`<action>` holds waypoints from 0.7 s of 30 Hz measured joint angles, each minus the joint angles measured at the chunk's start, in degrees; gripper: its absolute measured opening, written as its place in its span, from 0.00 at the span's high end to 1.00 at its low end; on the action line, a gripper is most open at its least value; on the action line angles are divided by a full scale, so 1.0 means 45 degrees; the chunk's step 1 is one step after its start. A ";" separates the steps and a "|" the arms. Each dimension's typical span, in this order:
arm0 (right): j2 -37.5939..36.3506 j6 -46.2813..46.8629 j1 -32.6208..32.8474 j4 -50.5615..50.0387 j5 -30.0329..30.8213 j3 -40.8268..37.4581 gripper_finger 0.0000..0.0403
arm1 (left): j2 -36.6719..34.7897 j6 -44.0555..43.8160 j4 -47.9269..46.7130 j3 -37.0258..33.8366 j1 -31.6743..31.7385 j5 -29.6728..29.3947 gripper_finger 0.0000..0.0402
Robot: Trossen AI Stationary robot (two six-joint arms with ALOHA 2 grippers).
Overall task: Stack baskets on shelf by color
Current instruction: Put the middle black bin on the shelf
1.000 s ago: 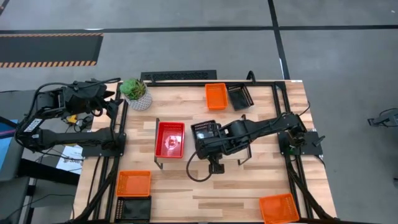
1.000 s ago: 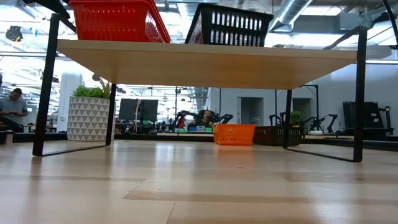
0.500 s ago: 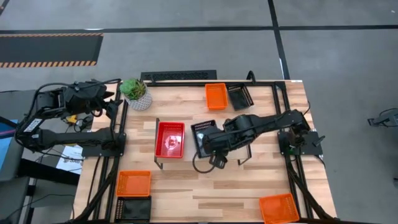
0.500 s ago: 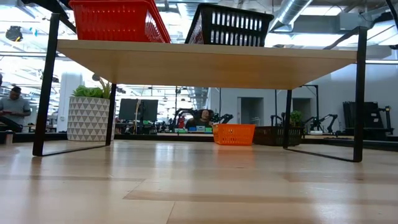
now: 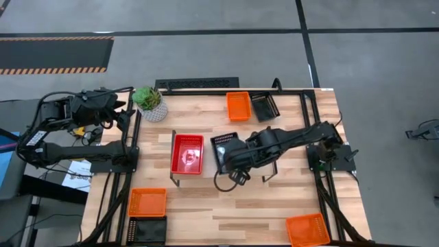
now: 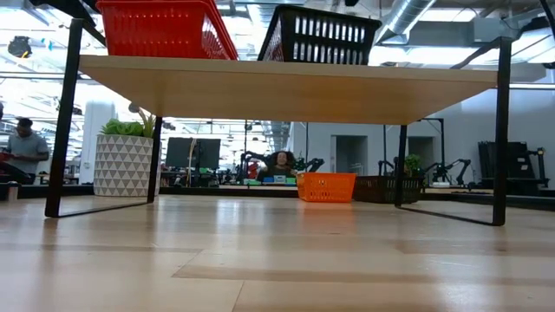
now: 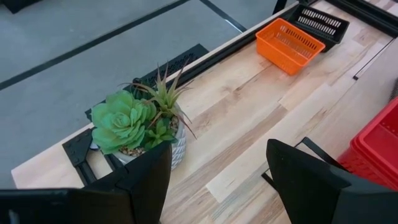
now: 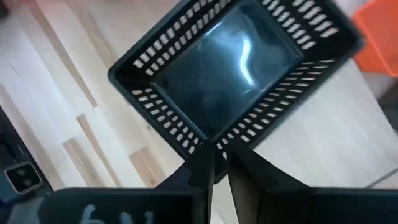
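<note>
The shelf carries a red basket and a black basket side by side, both with their bottoms on the board. My right gripper reaches over the shelf from the table's right and is nearly shut just above that black basket. My left gripper waits open at the far left corner beside the potted plant. On the tabletop rest an orange basket and a black basket at the far edge. Another orange and black pair lies near left, and one orange basket near right. My right gripper is above the black basket's rim at a corner with nothing between its two fingers, coming from above and slanting down. The basket sits level with its bottom on the shelf board.
The white pot with the plant stands at the far left of the table. The shelf's thin black legs reach down to the tabletop. Bare wood lies in front of the shelf. People sit in the room behind.
My right arm's wrist end has drawn a little toward the far edge, over the shelf. The black basket has stayed in place on the board.
</note>
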 joint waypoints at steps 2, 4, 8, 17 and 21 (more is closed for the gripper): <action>-0.0100 0.0114 -0.0010 -0.0001 0.0005 0.0000 0.84 | -0.0005 0.0000 0.0002 0.0000 -0.0003 0.0000 0.38; -0.0344 -0.0367 0.0162 0.0023 0.0276 -0.0024 0.84 | -0.0005 0.0000 0.0000 0.0000 -0.0001 0.0000 0.38; -0.1807 -0.0693 0.0686 0.0036 0.1594 -0.0015 0.84 | -0.0005 0.0000 0.0005 0.0000 -0.0001 -0.0010 0.38; -0.6228 0.1340 0.0706 0.0332 0.3019 -0.5317 0.84 | -0.0005 -0.0005 0.0024 0.0000 0.0000 -0.0024 0.38; -0.6588 0.1650 0.0729 0.3554 0.0561 -0.8200 0.84 | -0.0005 -0.0010 0.0024 0.0000 0.0000 -0.0082 0.38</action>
